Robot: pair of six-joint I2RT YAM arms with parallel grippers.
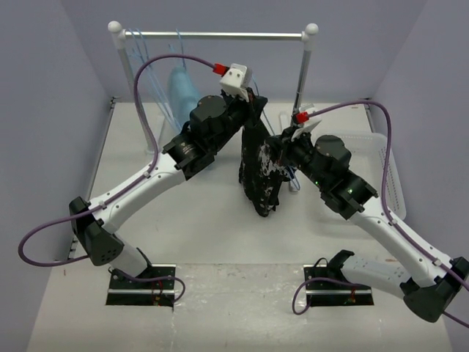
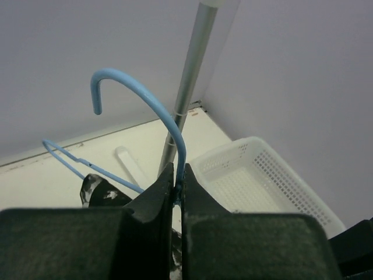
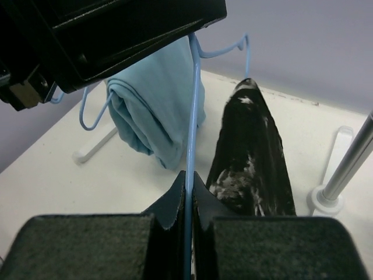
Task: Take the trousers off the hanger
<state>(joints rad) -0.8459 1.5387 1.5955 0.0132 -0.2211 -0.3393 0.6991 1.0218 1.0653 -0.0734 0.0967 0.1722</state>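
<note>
The black, white-speckled trousers (image 1: 260,172) hang draped over the light-blue hanger, held in the air in front of the rack. My left gripper (image 1: 249,99) is shut on the hanger's neck; in the left wrist view my gripper (image 2: 178,175) pinches the wire just below the hook (image 2: 140,93), with the trousers (image 2: 102,189) below left. My right gripper (image 1: 287,150) is beside the trousers. In the right wrist view my gripper (image 3: 189,178) is shut on the hanger's wire (image 3: 192,116), with the trousers (image 3: 250,157) hanging just to its right.
The clothes rack bar (image 1: 220,34) spans the back, with spare blue hangers (image 1: 143,59) and a plain light-blue garment (image 1: 183,92) at its left end. A white perforated basket (image 1: 381,169) stands at the right. The rack's right pole (image 2: 189,87) rises close behind the hook.
</note>
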